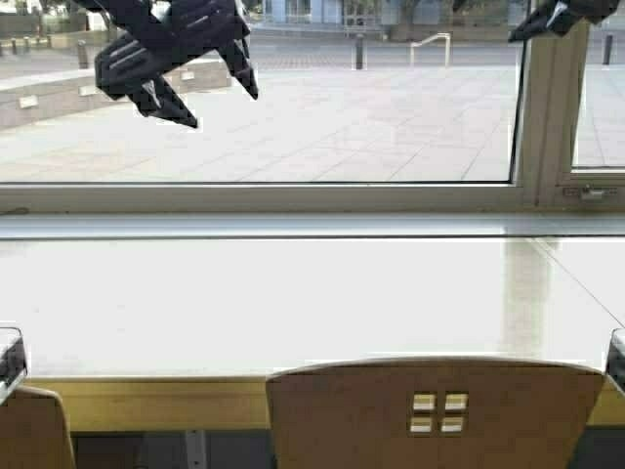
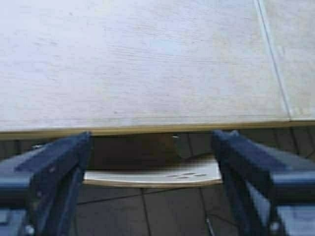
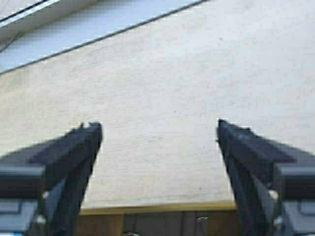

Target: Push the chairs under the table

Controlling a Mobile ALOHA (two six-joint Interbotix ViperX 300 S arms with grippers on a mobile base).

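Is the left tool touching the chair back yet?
Apart. In the left wrist view the open left tool hangs above the table edge, the chair back lying well beyond its fingers with floor visible between.

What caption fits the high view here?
Both grippers, left gripper and right gripper, raised open above the table, one chair backed against its front edge, another chair at left.

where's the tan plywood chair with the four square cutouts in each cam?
High view: tan plywood chair back with four square cutouts, bottom centre-right, against the table's yellowish front edge.
Left wrist view: its back seen edge-on, between the open left gripper fingers, below that edge.
Right wrist view: just a sliver of it, at the bottom by the right-hand finger.
Shared landmark: the yellowish front edge, in all three.
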